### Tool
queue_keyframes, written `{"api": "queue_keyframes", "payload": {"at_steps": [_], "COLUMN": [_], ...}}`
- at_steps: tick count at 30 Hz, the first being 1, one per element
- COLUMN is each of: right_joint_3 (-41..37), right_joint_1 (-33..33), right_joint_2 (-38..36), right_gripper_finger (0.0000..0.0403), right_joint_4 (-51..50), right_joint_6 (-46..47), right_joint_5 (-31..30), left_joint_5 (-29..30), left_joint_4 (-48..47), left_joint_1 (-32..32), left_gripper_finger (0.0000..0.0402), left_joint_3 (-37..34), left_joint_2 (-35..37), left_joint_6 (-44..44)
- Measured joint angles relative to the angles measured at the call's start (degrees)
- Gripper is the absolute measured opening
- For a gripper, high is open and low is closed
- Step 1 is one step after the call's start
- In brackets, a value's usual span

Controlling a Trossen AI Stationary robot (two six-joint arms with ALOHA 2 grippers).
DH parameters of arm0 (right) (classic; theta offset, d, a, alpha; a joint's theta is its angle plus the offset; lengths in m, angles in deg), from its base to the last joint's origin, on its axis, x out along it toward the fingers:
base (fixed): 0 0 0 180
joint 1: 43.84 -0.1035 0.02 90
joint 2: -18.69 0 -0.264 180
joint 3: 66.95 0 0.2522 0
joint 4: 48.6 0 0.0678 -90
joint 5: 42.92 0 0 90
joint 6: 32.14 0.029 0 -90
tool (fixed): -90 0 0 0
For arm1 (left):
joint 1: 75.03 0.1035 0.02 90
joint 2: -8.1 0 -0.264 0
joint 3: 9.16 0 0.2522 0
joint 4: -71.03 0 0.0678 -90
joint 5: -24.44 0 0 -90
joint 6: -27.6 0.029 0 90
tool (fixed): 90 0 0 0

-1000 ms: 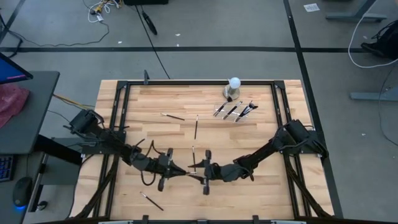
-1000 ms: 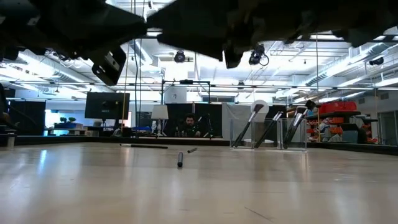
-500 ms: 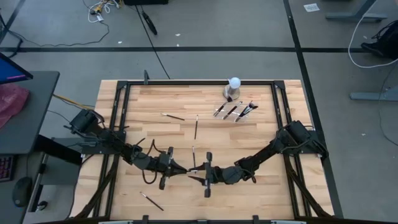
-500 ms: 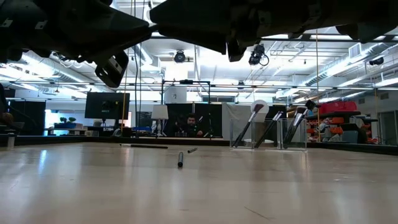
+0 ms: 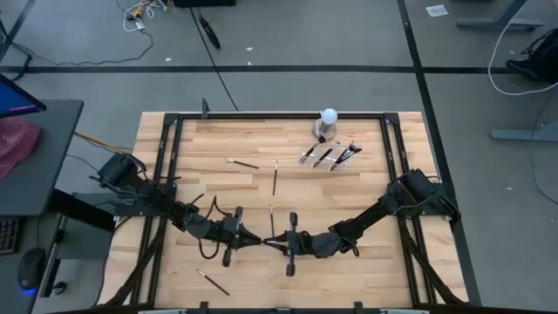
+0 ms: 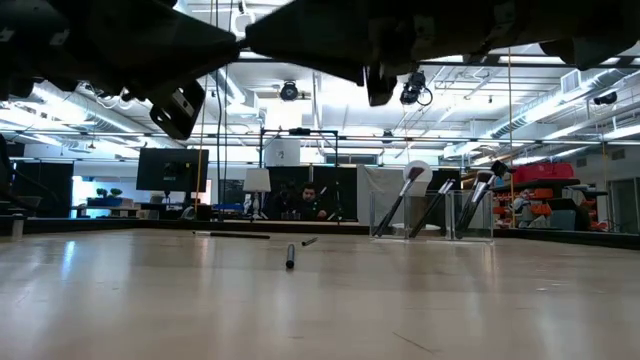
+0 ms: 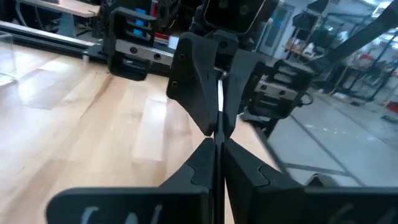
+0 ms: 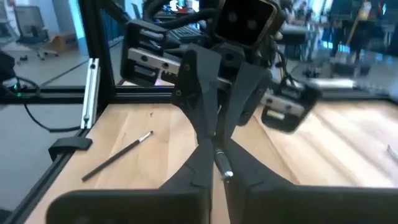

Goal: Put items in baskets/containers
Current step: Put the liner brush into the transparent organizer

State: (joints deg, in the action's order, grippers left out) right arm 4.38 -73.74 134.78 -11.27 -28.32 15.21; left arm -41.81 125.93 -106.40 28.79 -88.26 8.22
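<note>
Above the table's near middle, my left gripper point(image 5: 258, 241) and my right gripper point(image 5: 279, 243) meet tip to tip, both pointing level. Each is shut on one thin makeup brush point(image 8: 222, 168) that spans the short gap between them. Three loose brushes lie flat on the wood toward the middle point(image 5: 242, 163) point(image 5: 275, 177) point(image 5: 270, 216). Another lies near the front left point(image 5: 212, 282). At the far right stands the clear tray point(image 5: 331, 155), with several brushes leaning in it point(image 6: 430, 210). My left gripper pinches the brush's thin handle point(image 7: 216, 144) between its two fingers, coming level from the table's left. The brush runs along the fingers and on toward the other gripper, clear of the table. My right gripper pinches the same brush at its silver ferrule point(image 8: 222, 167) between its two fingers, coming level from the table's right. The brush lies along the fingers, lifted clear.
A white ball on a grey round base point(image 5: 328, 116) stands at the far edge beside the tray. A black metal frame point(image 5: 166, 174) borders the table. A person sits in the room beyond the table point(image 6: 306, 198).
My right gripper has shut its fingers onto the brush that my left gripper holds out. Both arms have kept their places and the brush stays level above the table.
</note>
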Motion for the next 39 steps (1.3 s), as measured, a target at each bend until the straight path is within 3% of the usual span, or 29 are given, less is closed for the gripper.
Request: {"api": "queue_keyframes", "payload": {"at_steps": [5, 14, 20, 23, 26, 31, 39], "right_joint_3": [0.0, 0.0, 0.0, 0.0, 0.0, 0.0, 0.0], "right_joint_1": [-0.4, -0.3, 6.1, 12.2, 19.5, 32.9, 44.9], "right_joint_2": [-5.3, -28.1, -43.0, -48.3, -51.7, -52.8, -49.3], "right_gripper_finger": [0.0011, 0.0012, 0.0011, 0.0011, 0.0011, 0.0011, 0.0011], "right_joint_4": [-17.7, -61.1, -86.4, -95.7, -103.5, -110.5, -99.8], "right_joint_6": [10.2, 27.3, 39.5, 47.9, 48.7, 45.9, 30.6], "right_joint_5": [1.0, 0.1, -2.7, -3.0, -2.1, 2.2, 13.4], "left_joint_5": [2.7, 5.4, 6.0, 6.4, 6.6, 6.7, 6.7], "left_joint_4": [-1.8, -7.8, -8.4, -8.5, -8.5, -8.7, -9.4], "left_joint_1": [0.2, 0.5, 0.5, 0.5, 1.0, 1.7, 1.9], "left_gripper_finger": [0.0082, 0.019, 0.0208, 0.0206, 0.0201, 0.02, 0.02], "left_joint_3": [-0.1, -0.1, -0.1, -0.1, -0.1, -0.1, -0.1], "left_joint_2": [0.0, 0.0, 0.0, 0.0, 0.0, 0.0, 0.0], "left_joint_6": [0.9, 0.2, 0.2, 0.4, 0.4, 0.4, -0.4]}}
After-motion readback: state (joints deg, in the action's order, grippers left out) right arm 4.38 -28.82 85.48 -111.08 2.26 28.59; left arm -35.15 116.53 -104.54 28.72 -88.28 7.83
